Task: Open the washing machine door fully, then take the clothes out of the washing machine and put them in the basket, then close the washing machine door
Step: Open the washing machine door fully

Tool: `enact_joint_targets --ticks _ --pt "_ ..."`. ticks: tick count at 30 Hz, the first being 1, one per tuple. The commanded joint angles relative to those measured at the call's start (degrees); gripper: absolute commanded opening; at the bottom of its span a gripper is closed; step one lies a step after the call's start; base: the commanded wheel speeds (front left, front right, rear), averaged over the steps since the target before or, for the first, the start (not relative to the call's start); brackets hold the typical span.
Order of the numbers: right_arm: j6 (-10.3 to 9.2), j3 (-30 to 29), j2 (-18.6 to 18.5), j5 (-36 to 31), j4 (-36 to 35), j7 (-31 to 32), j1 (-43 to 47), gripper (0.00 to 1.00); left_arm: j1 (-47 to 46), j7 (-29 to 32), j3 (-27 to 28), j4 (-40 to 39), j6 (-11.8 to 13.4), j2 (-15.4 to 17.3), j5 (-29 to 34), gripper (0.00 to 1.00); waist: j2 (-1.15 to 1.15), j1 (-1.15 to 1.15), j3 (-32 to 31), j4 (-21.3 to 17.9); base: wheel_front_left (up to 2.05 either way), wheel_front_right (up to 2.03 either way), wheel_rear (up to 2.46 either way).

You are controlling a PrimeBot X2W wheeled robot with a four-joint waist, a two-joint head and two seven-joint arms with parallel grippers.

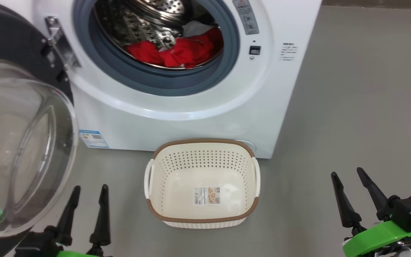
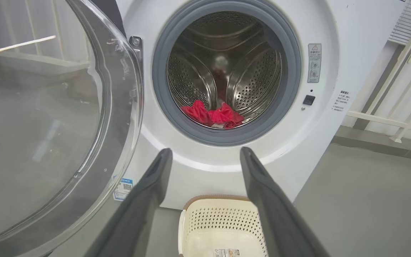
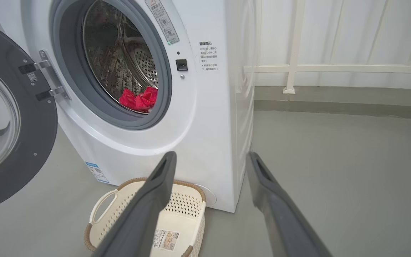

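So, the washing machine stands with the washing machine door swung wide off its hinge side, which I judge completes the first step. The basket sits empty on the floor just in front of the machine. The clothes lie inside its drum, so unloading and closing remain. The left gripper and right gripper hover before the machine, spread wide, holding nothing.

Bare laundry corner: washing machine on grey floor.

Clothes in washing machine; basket before it, perhaps touching.
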Motion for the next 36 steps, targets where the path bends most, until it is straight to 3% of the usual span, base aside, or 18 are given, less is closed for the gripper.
enact_joint_targets --ticks 1,18,36 --pt "0.36 0.5 -0.9 -0.2 -1.6 -0.5 -0.4 1.00 -1.4 -0.3 0.9 -1.9 0.1 1.2 0.7 1.00 0.00 0.00 0.6 -1.9 0.00 0.00 0.00" --pt "0.36 -2.2 -0.8 0.1 -2.1 -0.5 -0.5 1.00 -1.4 -0.3 -0.4 -4.5 0.1 1.7 4.1 1.00 0.00 0.00 2.0 -9.0 0.00 0.00 0.00" --pt "0.36 -4.4 -0.3 -0.1 -2.4 -0.5 1.5 1.00 0.0 -0.3 -0.1 -5.3 0.1 1.4 4.4 1.00 0.00 0.00 1.0 -10.3 0.00 0.00 0.00"
